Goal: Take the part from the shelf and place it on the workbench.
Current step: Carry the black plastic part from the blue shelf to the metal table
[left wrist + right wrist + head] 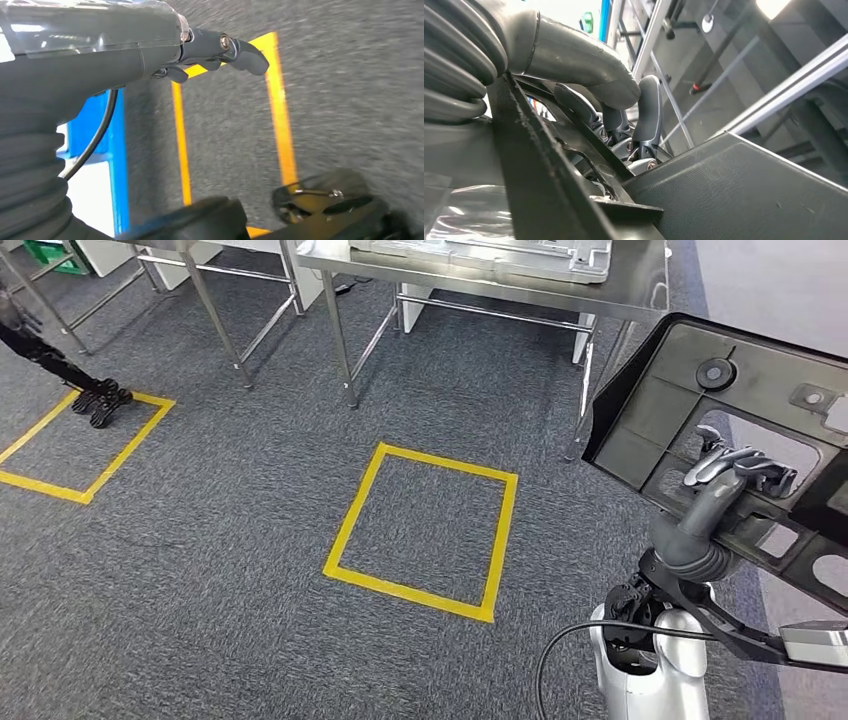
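The part [668, 390] is a large flat black plastic panel with cut-outs and a round boss, held tilted in the air at the right. My right hand [738, 470] grips it through one of the openings, fingers hooked over a rib. Up close, the thumb [589, 70] and dark fingers [648, 115] clamp the panel's edge [734, 195]. The steel workbench [640, 295] stands ahead at the top, beyond the panel. My left hand [220, 47] hangs over the carpet with its fingers apart, holding nothing.
A grey moulded tray [480, 255] lies on the workbench. A yellow taped square [425, 530] marks the carpet before it, and another [80, 445] sits at the left with a dark jointed object [95, 400] on it. More steel table legs [215, 320] stand at the back left.
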